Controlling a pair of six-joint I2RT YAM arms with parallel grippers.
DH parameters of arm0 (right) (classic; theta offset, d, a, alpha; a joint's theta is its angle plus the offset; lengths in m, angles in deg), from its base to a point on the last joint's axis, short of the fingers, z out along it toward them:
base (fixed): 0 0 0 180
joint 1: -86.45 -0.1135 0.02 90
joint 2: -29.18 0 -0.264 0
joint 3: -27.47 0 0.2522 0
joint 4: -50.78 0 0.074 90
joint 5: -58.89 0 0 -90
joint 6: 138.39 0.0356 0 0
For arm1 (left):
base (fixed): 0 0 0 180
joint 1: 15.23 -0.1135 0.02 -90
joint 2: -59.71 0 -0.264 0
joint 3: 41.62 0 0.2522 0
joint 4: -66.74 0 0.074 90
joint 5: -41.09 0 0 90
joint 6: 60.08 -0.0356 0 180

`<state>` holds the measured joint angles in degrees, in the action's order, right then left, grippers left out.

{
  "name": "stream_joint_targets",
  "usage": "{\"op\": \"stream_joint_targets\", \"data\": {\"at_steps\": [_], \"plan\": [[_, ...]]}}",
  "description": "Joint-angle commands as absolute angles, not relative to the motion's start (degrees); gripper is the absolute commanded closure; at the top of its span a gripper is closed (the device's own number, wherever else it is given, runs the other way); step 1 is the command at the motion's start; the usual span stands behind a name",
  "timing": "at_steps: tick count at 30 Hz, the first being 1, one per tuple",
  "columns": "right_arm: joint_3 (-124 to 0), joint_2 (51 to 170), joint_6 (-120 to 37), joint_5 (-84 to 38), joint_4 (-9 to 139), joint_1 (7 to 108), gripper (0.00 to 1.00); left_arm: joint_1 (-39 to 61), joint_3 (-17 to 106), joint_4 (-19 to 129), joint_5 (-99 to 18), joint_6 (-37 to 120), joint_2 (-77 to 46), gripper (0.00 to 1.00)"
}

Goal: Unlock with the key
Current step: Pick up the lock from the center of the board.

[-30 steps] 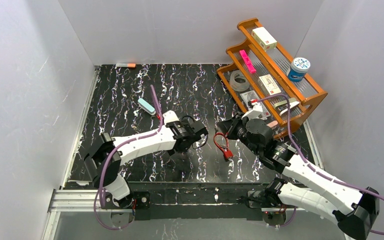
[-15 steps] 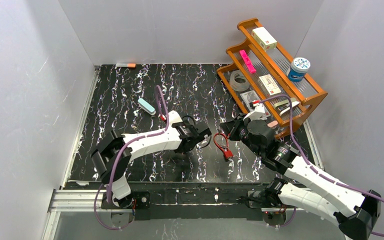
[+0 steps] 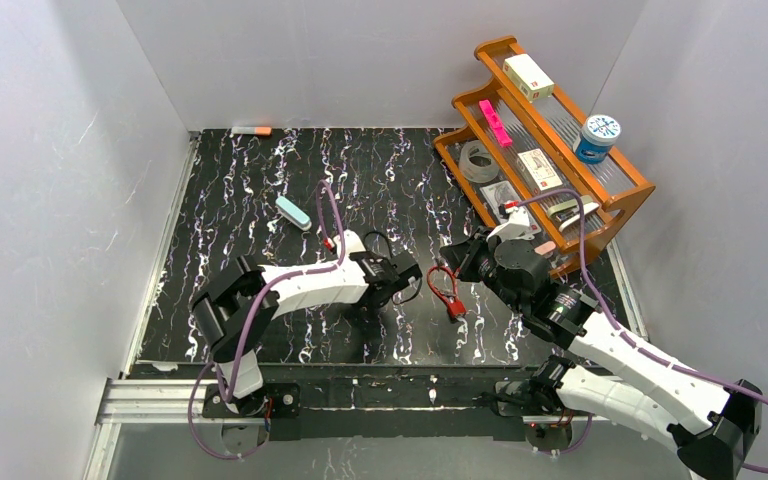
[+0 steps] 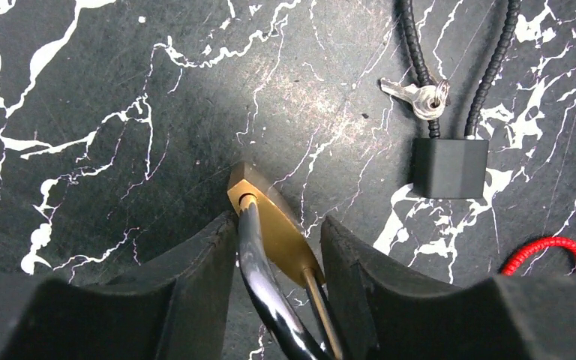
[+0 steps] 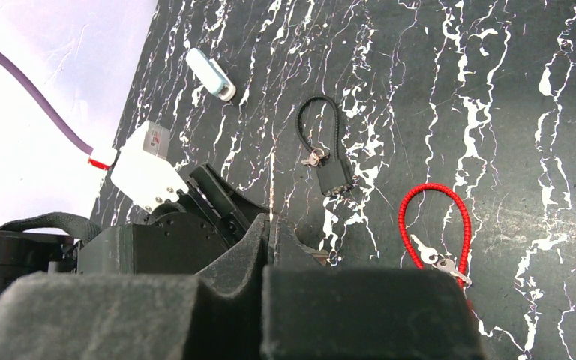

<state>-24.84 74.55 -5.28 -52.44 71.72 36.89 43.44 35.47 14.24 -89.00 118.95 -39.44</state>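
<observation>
Brass padlock (image 4: 274, 225) upright on the black marbled tabletop (image 4: 82, 90), between the fingers (image 4: 195, 277) of my left gripper (image 4: 277, 229).
Its steel shackle points back toward my wrist. My fingers flank it closely, but I cannot tell whether they are gripping it. Just beyond lies a black cable lock (image 4: 450, 165) with a small silver key (image 4: 416, 94) on its loop, and a red cable lock (image 3: 455, 309) lies further right. My right gripper (image 5: 272, 232) hovers near the red lock, clenched tight.

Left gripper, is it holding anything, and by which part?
The padlock sits between the left gripper's fingers, which flank its steel shackle. Whether they pinch it yet cannot be told.
</observation>
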Motion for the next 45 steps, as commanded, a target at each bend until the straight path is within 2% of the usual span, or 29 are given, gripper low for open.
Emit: {"op": "stream_joint_targets", "data": {"at_steps": [1,5,10,17,22,26,34,41,45], "plan": [[-25.8,74.3,-5.8,-53.7,70.7,37.1,0.99,43.3,33.6,14.5,-91.4,117.8,-38.8,0.62],[-26.0,74.5,-5.7,-53.5,70.7,37.1,0.99,43.3,32.7,15.7,-90.9,113.2,-37.7,0.76],[-26.4,74.7,-5.9,-53.9,70.9,37.1,0.99,43.3,30.7,20.7,-89.6,99.6,-35.1,0.82],[-27.1,76.1,-6.0,-53.4,70.6,37.0,0.99,43.2,23.5,32.1,-81.8,75.3,-28.0,0.82],[-27.2,76.5,-5.6,-53.5,70.2,37.1,0.99,43.3,23.7,32.5,-75.6,65.0,-26.9,0.84],[-27.3,76.7,-5.2,-53.4,70.2,37.1,0.99,43.2,22.0,32.6,-76.1,61.4,-25.1,0.86],[-28.1,78.0,-4.9,-53.4,70.5,37.1,0.99,43.3,13.4,40.2,-79.7,56.6,-17.6,0.74],[-29.4,79.8,-4.4,-52.9,70.5,37.1,0.99,43.3,5.4,48.5,-79.5,54.6,-7.9,0.51],[-29.8,80.2,-3.7,-52.8,70.4,37.1,0.99,43.3,3.7,49.9,-78.9,54.6,-5.8,0.48]]}}
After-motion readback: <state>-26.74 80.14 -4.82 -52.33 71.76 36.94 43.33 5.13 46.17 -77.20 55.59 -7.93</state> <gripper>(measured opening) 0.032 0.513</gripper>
